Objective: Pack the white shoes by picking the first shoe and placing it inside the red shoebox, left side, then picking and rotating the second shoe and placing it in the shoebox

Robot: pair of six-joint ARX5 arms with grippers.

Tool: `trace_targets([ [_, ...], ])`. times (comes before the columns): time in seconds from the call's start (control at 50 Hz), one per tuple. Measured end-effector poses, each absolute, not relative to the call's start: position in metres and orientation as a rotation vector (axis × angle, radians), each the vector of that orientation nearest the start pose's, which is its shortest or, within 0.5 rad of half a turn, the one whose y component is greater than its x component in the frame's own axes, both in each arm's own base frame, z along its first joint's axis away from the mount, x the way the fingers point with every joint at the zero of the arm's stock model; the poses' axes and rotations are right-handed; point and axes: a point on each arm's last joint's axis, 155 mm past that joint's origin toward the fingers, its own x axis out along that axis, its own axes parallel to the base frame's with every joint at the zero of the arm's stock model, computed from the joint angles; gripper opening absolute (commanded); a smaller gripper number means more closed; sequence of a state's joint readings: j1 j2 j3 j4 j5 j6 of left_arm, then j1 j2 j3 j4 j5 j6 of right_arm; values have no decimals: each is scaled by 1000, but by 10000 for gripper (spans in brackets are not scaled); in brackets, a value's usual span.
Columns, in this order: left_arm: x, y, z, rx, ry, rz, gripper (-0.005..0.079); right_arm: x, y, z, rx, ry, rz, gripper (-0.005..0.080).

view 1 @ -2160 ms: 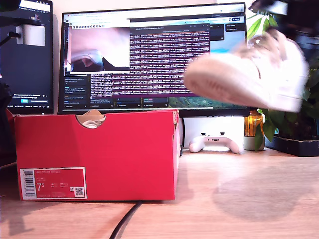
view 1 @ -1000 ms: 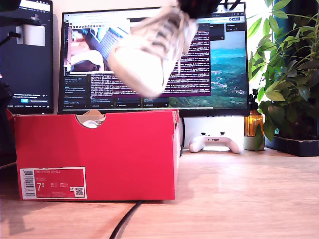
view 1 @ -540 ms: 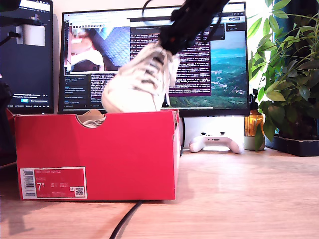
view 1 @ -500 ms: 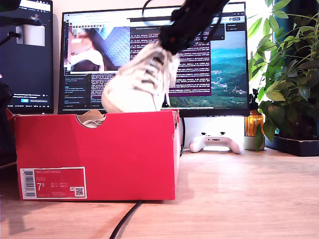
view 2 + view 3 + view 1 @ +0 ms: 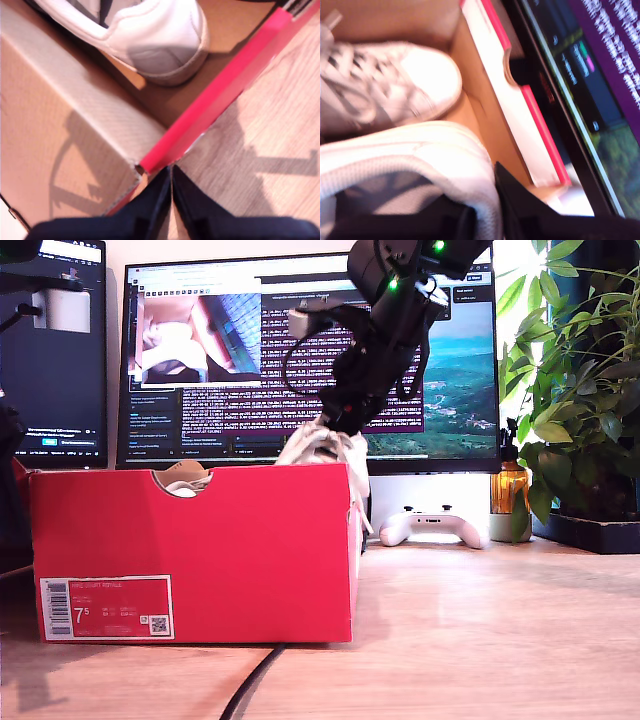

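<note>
Second shoe going into the red shoebox (image 5: 190,550).

You see my second gripper (image 5: 485,215) clamped on the heel collar of the second shoe (image 5: 420,165), collar pinched between the fingers, the shoe low inside the box beside the first shoe (image 5: 385,85). In the exterior view it pokes over the box rim toward that view's right (image 5: 320,445). My first gripper (image 5: 171,195) hangs with jaws pressed together, empty, over a box corner.
</note>
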State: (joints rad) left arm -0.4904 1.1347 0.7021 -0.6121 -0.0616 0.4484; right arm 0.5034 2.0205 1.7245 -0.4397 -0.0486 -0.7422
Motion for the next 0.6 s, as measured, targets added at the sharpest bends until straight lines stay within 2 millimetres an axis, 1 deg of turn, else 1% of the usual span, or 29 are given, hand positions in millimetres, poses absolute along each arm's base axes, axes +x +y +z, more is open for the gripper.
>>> trace_targets([
  [0.06, 254, -123, 77, 689, 918, -616, -17, 495, 286, 156, -868, 512, 779, -9],
  [0.1, 254, -123, 77, 689, 918, -616, -17, 493, 288, 156, -873, 512, 778, 24],
  [0.22, 254, -123, 77, 689, 918, -616, -17, 492, 294, 158, -905, 503, 747, 227],
  [0.26, 254, -123, 77, 689, 918, -616, -17, 490, 299, 160, -909, 495, 741, 258],
  [0.38, 254, -123, 77, 689, 918, -616, -17, 488, 311, 166, -925, 464, 725, 263],
  [0.52, 254, -123, 77, 689, 918, -616, -17, 491, 315, 175, -948, 439, 673, 268],
  [0.6, 254, -123, 77, 689, 918, -616, -17, 495, 310, 181, -958, 436, 632, 267],
])
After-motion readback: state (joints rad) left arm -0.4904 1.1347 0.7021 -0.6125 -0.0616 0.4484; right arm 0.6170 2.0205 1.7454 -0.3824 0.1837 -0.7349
